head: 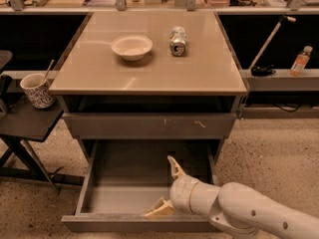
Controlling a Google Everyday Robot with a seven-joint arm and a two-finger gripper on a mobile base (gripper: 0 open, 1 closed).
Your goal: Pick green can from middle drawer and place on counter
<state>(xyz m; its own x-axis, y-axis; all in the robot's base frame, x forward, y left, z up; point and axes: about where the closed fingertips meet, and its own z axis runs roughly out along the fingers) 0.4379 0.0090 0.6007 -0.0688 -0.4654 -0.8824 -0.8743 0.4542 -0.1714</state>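
The middle drawer (124, 183) of the cabinet is pulled open, and the part of its flat grey floor I can see is bare. My gripper (167, 188) is inside it near the front right, with its pale fingers (174, 167) spread open and nothing between them. The green can is not in view; my wrist and arm (239, 210) hide the drawer's right front corner. The glossy beige counter (149, 76) tops the cabinet.
On the counter are a white bowl (132, 46) and a pale silvery can (177, 40) lying on its side. The drawer front with small scratches (149, 126) is closed. A dark side table (25, 121) at the left holds a mug (37, 89). A bottle (300, 61) stands on the right shelf.
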